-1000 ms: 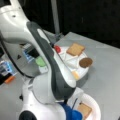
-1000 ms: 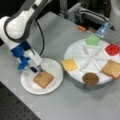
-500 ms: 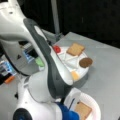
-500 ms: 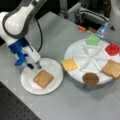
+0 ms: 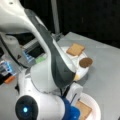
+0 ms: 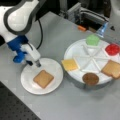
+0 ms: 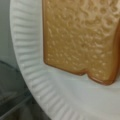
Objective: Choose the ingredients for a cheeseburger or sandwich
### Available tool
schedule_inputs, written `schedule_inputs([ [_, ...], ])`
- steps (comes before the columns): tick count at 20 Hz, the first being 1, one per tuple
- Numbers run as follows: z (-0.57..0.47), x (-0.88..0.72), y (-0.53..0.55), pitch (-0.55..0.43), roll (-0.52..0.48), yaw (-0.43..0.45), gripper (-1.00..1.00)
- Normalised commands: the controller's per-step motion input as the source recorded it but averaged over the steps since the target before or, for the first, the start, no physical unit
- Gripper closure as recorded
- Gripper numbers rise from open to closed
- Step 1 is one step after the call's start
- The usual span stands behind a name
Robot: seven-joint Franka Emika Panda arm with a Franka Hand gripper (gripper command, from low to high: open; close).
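One tan toast square (image 6: 43,78) lies flat on the small white paper plate (image 6: 28,86), with nothing stacked on it. My gripper (image 6: 37,63) hangs just above the plate's far rim, a little beyond the toast and apart from it, holding nothing. The wrist view shows that toast (image 7: 80,37) close up on the ribbed plate (image 7: 62,100), and no fingers show there. On the divided tray (image 6: 82,53) lie a green piece (image 6: 93,40), a red disc (image 6: 112,49) and a second toast (image 6: 111,69). In a front view the arm hides the gripper; the plate toast (image 5: 83,110) and the tray toast (image 5: 75,49) show.
The tray also carries a yellow cheese square (image 6: 70,64) and a brown round patty (image 6: 90,78), the patty (image 5: 85,62) seen in both front views. Grey equipment with an orange part (image 6: 82,28) stands at a front view's top. A dark perforated board (image 6: 15,110) borders the table at bottom left.
The gripper has shifted only slightly by the plate's far rim. The toast has stayed in place on the paper plate.
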Motion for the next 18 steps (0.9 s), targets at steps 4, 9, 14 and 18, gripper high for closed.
schedule_inputs([
  [4,0.24,-0.45,0.44,0.035,-0.301,-0.122,-1.00],
  [9,0.28,-0.54,0.48,0.057,-0.376,-0.107,-1.00],
  [14,0.21,-0.46,0.50,0.039,-0.466,-0.084,-1.00],
  [18,0.11,-0.39,0.51,-0.022,-0.506,-0.050,-1.00],
])
